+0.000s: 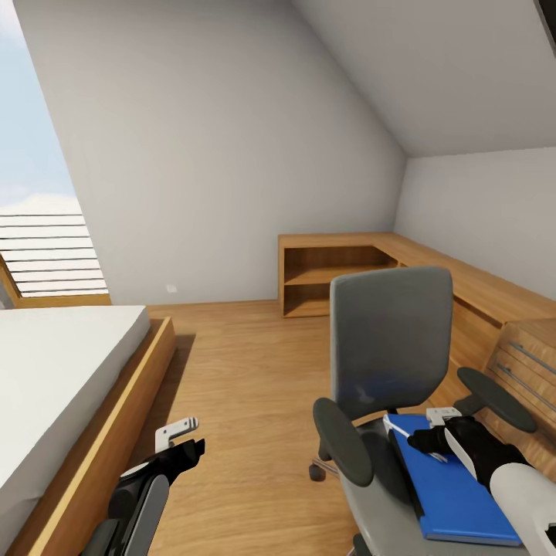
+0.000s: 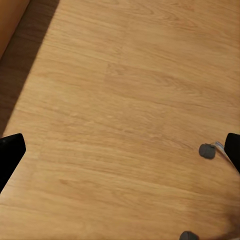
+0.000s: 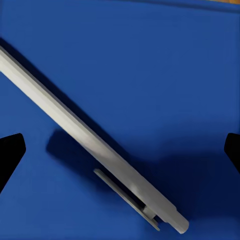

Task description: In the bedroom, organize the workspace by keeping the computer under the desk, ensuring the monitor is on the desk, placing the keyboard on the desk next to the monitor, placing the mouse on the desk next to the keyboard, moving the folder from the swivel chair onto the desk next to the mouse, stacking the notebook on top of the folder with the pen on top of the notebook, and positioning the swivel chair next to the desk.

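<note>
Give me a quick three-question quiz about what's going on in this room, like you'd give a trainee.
1. True or false: the blue folder lies on the swivel chair.
2. What lies on the folder under the right gripper? A) pen B) mouse C) keyboard
3. Fill in: the left gripper hangs over the wood ____.

Key: 1 true. 2 A, the white pen, between open jaws. 3 floor.

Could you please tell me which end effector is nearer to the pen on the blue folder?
Right. The right end effector hovers over the pen on the folder; the left end effector hangs over bare floor beside the chair.
</note>
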Robot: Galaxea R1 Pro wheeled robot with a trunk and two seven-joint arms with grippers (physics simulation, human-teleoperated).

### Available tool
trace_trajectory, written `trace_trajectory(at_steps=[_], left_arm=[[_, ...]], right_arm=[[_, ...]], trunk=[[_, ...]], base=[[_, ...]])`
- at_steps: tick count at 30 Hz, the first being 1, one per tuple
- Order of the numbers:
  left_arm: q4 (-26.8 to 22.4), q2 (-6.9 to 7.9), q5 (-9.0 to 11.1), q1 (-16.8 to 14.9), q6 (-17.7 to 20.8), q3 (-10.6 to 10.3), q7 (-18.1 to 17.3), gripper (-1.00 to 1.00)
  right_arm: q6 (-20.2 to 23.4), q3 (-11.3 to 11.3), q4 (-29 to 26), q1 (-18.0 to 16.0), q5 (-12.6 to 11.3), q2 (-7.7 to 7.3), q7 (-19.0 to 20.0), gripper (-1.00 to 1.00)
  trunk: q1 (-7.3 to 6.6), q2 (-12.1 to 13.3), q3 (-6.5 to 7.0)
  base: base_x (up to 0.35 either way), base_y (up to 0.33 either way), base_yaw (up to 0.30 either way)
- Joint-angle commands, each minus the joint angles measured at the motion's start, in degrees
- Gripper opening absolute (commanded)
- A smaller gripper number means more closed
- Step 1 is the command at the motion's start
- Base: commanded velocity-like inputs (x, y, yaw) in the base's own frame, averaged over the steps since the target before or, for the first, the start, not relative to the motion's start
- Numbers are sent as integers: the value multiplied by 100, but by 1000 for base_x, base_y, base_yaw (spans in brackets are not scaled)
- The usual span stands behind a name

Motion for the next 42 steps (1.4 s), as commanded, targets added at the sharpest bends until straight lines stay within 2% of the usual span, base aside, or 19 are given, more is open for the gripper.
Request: trace_trajectory(at_steps=[1, 3, 29, 42], left_arm=[[-7, -4, 61, -4, 18, 5, 44, 100], [-7, -4, 61, -4, 18, 5, 44, 100], [-7, -4, 69, -4, 18, 5, 44, 100], [-7, -4, 70, -4, 18, 5, 44, 100]], right_arm=[[28, 46, -9, -3, -23, -7, 6, 100], [28, 46, -9, -3, -24, -7, 6, 100], [28, 46, -1, -3, -27, -21, 39, 100], [22, 54, 257, -3, -27, -46, 67, 100]], trunk=[[21, -43, -24], [65, -123, -60], [65, -123, -60], [65, -123, -60]], base=[[0, 0, 0], [0, 0, 0], [0, 0, 0], [0, 0, 0]])
